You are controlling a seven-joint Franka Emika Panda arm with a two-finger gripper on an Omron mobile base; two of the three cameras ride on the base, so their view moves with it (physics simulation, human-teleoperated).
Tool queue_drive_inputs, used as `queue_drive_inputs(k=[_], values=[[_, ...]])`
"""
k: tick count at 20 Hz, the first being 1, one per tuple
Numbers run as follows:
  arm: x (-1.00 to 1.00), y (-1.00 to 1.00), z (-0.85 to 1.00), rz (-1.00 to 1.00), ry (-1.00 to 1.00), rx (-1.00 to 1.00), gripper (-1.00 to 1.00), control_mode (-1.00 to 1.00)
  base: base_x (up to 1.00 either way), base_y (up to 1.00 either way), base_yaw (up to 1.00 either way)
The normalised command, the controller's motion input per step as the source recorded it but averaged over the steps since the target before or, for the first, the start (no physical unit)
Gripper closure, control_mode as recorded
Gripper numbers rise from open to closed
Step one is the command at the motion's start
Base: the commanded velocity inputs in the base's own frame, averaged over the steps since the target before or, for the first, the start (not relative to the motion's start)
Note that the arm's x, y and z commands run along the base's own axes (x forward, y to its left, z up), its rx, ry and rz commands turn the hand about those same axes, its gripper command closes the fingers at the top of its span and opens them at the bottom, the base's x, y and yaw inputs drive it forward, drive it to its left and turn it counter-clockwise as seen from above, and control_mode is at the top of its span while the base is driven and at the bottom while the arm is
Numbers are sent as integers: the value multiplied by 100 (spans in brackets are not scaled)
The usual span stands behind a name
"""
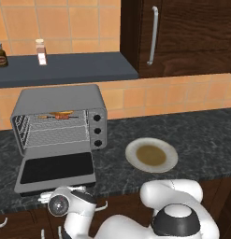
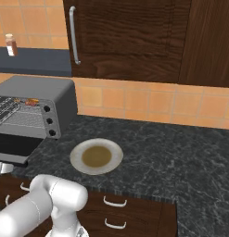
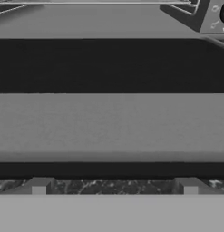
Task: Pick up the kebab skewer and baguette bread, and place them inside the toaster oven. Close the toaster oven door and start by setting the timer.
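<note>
The toaster oven [image 1: 61, 95] [image 2: 39, 88] stands on the dark counter. Its door [image 1: 56, 169] [image 2: 14, 146] hangs down flat. On the upper rack inside lie the golden-orange baguette bread [image 1: 61, 113] [image 2: 33, 100] and, right beside it, the reddish kebab skewer [image 1: 51, 117] [image 2: 28, 104]. My gripper [image 1: 65, 190] [image 3: 114, 186] is low at the door's front edge. It is open, and nothing is between its fingertips [image 3: 39, 186]. In the hand view the door's grey frame [image 3: 111, 122] and dark glass stretch across just ahead. Three dark knobs [image 1: 97, 130] sit on the right panel.
An empty round plate [image 1: 131, 154] [image 2: 75, 157] with a brown centre lies on the counter right of the oven. A jar [image 1: 0, 55] and a small bottle [image 1: 40, 51] stand on the dark shelf behind. A wooden cabinet [image 1: 191, 37] hangs above; drawers run under the counter edge.
</note>
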Motion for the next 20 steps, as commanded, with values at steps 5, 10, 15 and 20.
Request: queue_drive_inputs(k=[5,10,15,20], values=[[44,0,0,0,-3,0,-100,-100,0,0,0],[33,0,27,0,0,0,-100,-100,0,0,0],[20,0,56,-1,0,0,-100,-100,0,0,0],[18,0,60,0,0,0,-100,-100,0,0,0]])
